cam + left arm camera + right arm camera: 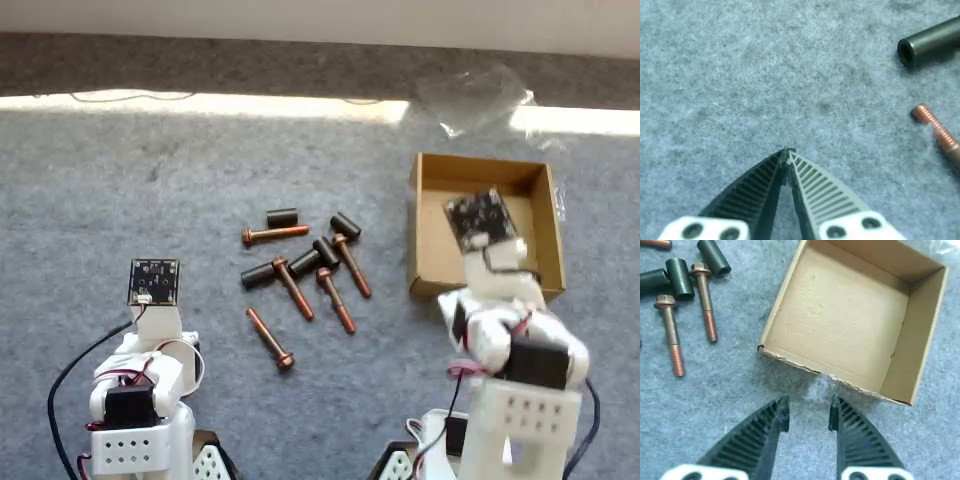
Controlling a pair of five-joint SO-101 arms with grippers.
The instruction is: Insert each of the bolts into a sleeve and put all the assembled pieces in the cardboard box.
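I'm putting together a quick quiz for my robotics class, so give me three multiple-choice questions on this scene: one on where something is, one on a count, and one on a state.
1. The cardboard box sits:
A) just ahead of the right hand
B) stacked on a second box
C) between the two arm bases

2. How many copper-coloured bolts lie on the grey mat?
A) three
B) five
C) eight

3. The left hand is:
A) shut, holding nothing
B) wide open
C) shut on a bolt

Answers:
1 A: in the right wrist view, the box's near wall lies just beyond that open hand.
2 B: the high view shows five loose bolts.
3 A: in the left wrist view, its tips meet over bare mat.
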